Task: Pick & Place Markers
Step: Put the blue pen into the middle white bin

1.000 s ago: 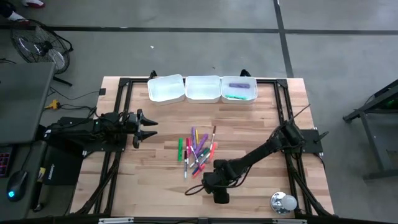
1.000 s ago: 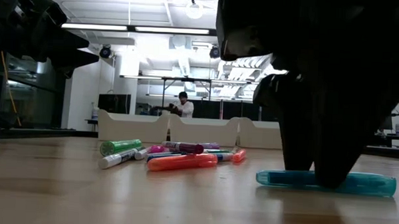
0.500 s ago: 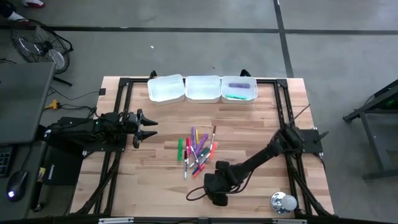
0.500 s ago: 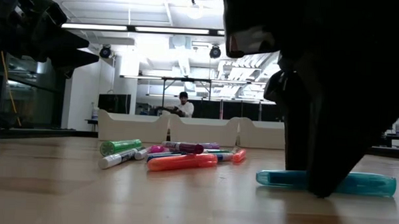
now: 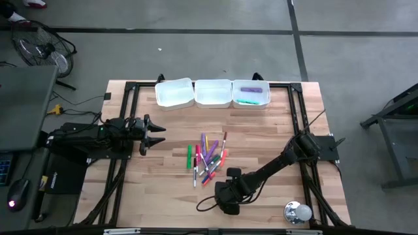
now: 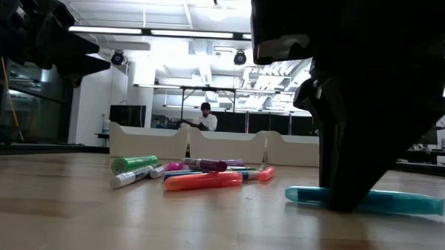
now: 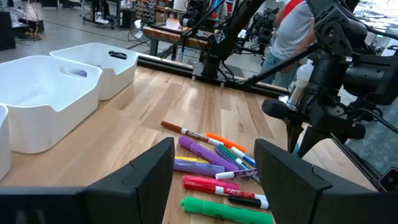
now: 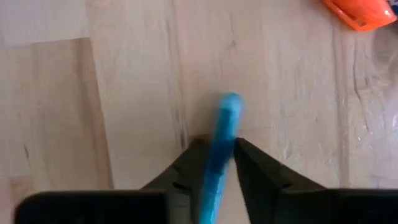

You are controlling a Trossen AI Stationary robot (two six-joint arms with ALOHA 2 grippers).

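A teal marker (image 6: 398, 202) lies flat on the wooden table near its front edge. My right gripper (image 5: 228, 206) stands over it, pointing down, with its fingers shut on it; in the high view the gripper hides the marker. Several more markers (image 5: 208, 160) lie in a loose pile at the table's middle, with an orange one (image 6: 203, 181) and a green one (image 6: 134, 163) at the front. My left gripper (image 5: 160, 134) waits open at the table's left, above the surface, facing the pile (image 7: 217, 168). My right gripper pinches the teal marker's barrel (image 8: 219, 149) between its two fingers (image 8: 252, 165), somewhat off the middle of its length. The fingers come from above, pointing down, and lie across the marker. One end (image 8: 231, 101) sticks out beyond the fingers. The marker lies on the table.
Three white trays stand in a row at the far edge: left (image 5: 175, 93), middle (image 5: 214, 93), and right (image 5: 251, 95), which holds a purple and a green marker. A shiny round object (image 5: 297, 212) sits at the front right. A person (image 6: 205, 118) stands far behind the table.
My right gripper has gone a little toward the table's near edge and come down over the teal marker. The marker stays on the table and has turned slightly.
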